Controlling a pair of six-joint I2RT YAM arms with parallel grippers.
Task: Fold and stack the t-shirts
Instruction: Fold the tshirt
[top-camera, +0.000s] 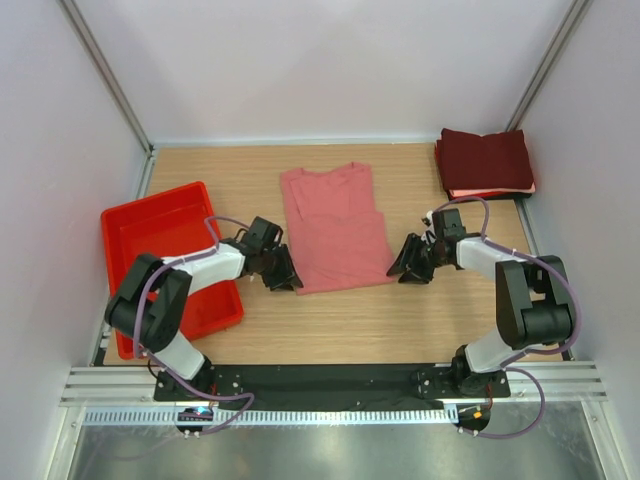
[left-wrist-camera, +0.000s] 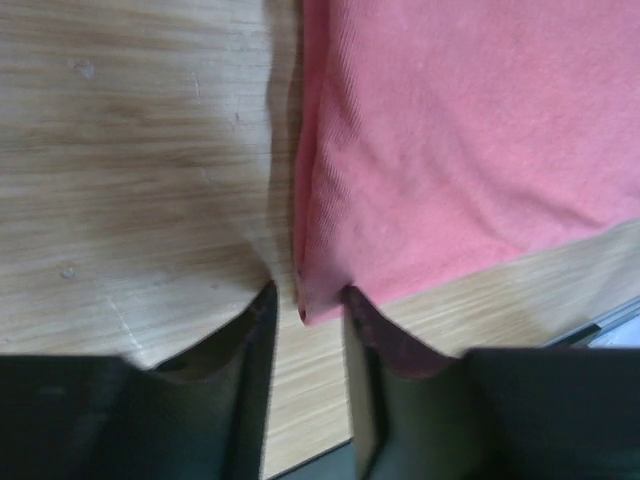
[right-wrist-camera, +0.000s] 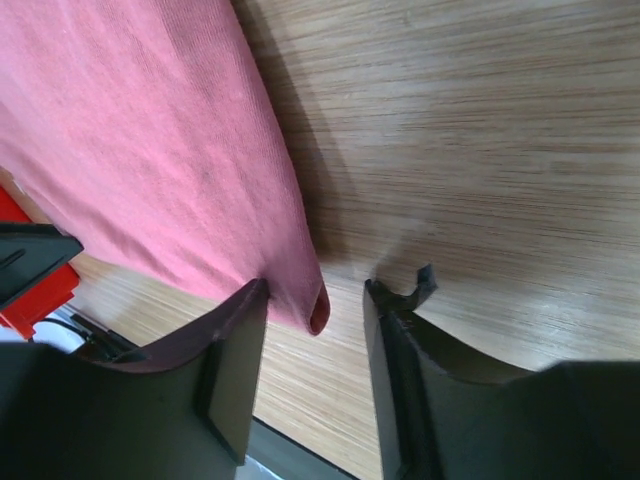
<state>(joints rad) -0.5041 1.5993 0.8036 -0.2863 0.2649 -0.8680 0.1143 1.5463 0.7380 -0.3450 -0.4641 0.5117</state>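
**ops2:** status on the shirts?

**me:** I've got the salmon-pink t-shirt (top-camera: 335, 230) flat in the middle of the desk (top-camera: 350, 325). It's folded to a long narrow panel, neckline toward the far wall, hem toward the arm bases.

**ops2:** end effectors?

**me:** My left end effector (left-wrist-camera: 307, 292) is at the near-left hem corner. On the left wrist view the corner pokes in between the two fingers with bare desk showing only between it and the left finger. So it's released, not pinching. It's down low by the wood (I can't confirm contact).

**ops2:** right side?

**me:** Much the same. My right end effector (right-wrist-camera: 315, 290) is at the near-right hem corner. The folded edge sits in the gap, close against one finger (right-wrist-camera: 235, 340) and clear of the other. Released too, grasping nothing.

**ops2:** the stack?

**me:** The dark maroon t-shirts (top-camera: 485, 158) are folded square in the far-right corner of the desk. A thin pale layer (top-camera: 495, 192) shows along the stack's near edge. They're well apart from the pink one.

**ops2:** anything else?

**me:** There's a red tray (top-camera: 150, 225) along the left side of the desk. The left arm's elbow overlaps it in the top view.
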